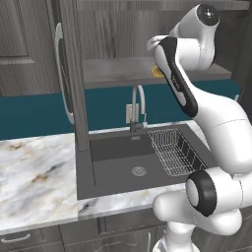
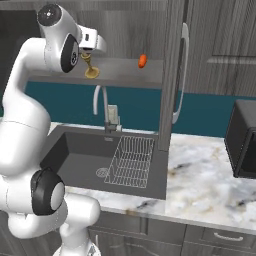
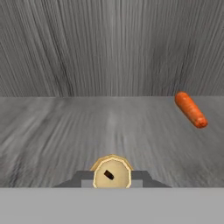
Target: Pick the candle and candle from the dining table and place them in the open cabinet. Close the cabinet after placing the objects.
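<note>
Marble runs closest to you: the white-and-grey veined surface [image 1: 34,172] spreads along the front edge, over grey drawers with silver handles. Set into it you have a dark sink [image 1: 133,160] with a wire rack [image 1: 174,150] in its right half in the left base view, and a curved silver tap [image 1: 140,106] behind it. Past that you meet a teal wall strip. At the right edge of the right base view you catch a black box [image 2: 245,140] on the marble, cut off by the frame.

Above, your cabinet [image 2: 125,70] stands open, its dark grey door [image 1: 71,74] edge-on with a long silver bar handle. Your fingers [image 2: 86,52] reach onto its shelf and are closed on the brass-gold candle [image 2: 90,67], whose foot rests on or just above the shelf; you cannot tell which. In the hand view you look straight down on the candle's cream top and wick between the fingertips. An orange-red rounded stick [image 3: 190,109] lies further along the same shelf, well apart. In the left base view your arm hides most of the candle.
</note>
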### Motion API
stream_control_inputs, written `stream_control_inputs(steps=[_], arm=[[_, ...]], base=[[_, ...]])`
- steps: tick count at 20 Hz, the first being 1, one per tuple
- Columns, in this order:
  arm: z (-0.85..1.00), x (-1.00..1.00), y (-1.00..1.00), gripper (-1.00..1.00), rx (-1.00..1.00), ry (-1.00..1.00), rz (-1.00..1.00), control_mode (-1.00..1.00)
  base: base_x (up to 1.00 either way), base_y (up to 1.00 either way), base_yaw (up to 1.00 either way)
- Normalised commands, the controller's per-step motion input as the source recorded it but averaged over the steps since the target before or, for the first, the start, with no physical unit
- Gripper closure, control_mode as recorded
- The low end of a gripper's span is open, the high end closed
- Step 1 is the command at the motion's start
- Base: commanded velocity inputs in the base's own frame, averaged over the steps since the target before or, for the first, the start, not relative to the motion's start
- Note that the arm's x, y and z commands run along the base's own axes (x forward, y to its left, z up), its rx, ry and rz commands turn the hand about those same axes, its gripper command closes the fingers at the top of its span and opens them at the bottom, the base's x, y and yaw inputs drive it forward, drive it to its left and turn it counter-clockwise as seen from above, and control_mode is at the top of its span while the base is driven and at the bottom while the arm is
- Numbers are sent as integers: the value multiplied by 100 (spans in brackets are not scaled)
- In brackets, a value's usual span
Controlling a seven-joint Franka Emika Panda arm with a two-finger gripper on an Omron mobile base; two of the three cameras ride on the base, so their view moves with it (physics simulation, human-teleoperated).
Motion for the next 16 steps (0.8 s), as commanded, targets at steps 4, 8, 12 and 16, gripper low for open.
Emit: stream_control_inputs(steps=[4,8,12,16], arm=[[0,15,0,100,-5,15,0,-100],[0,19,0,100,-4,13,0,-100],[0,23,0,100,0,1,0,-100],[0,24,0,100,0,0,0,-100]], base=[[0,0,0],[0,0,0],[0,0,0],[0,0,0]])
